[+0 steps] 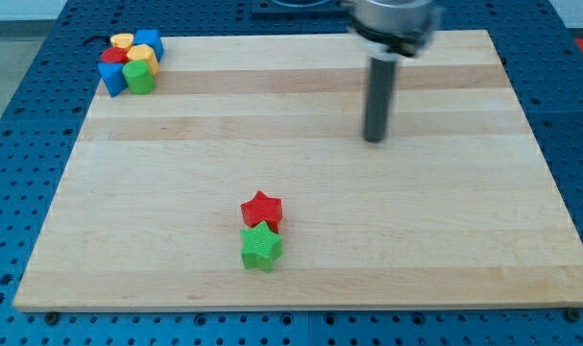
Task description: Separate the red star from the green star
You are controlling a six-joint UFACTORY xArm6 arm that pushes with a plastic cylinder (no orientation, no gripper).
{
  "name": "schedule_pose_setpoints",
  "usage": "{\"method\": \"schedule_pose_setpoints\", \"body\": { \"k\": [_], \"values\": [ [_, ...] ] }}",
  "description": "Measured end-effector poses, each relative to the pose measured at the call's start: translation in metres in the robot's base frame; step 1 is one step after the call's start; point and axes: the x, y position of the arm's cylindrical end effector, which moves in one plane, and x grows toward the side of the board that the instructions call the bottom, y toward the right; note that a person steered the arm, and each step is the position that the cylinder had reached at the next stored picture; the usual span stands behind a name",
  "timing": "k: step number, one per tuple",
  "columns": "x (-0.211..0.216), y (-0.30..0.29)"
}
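A red star (262, 210) lies on the wooden board (445, 231) below the middle, a little to the view's left. A green star (261, 248) sits just below it, touching it. My tip (375, 139) is at the end of the dark rod in the upper right part of the board. It stands well above and to the right of both stars, touching no block.
A tight cluster of blocks sits at the board's top left corner: a blue block (149, 41), a yellow block (123, 41), another yellow block (141, 55), a red block (113, 56), a blue block (112, 78) and a green block (139, 77).
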Motion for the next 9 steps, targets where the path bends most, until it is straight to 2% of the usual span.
{"method": "schedule_pose_setpoints", "body": {
  "k": [1, 2, 3, 6, 7, 9],
  "values": [
    [0.071, 0.053],
    [0.153, 0.066],
    [0.192, 0.041],
    [0.184, -0.128],
    [0.158, -0.154],
    [0.077, -0.175]
  ]
}}
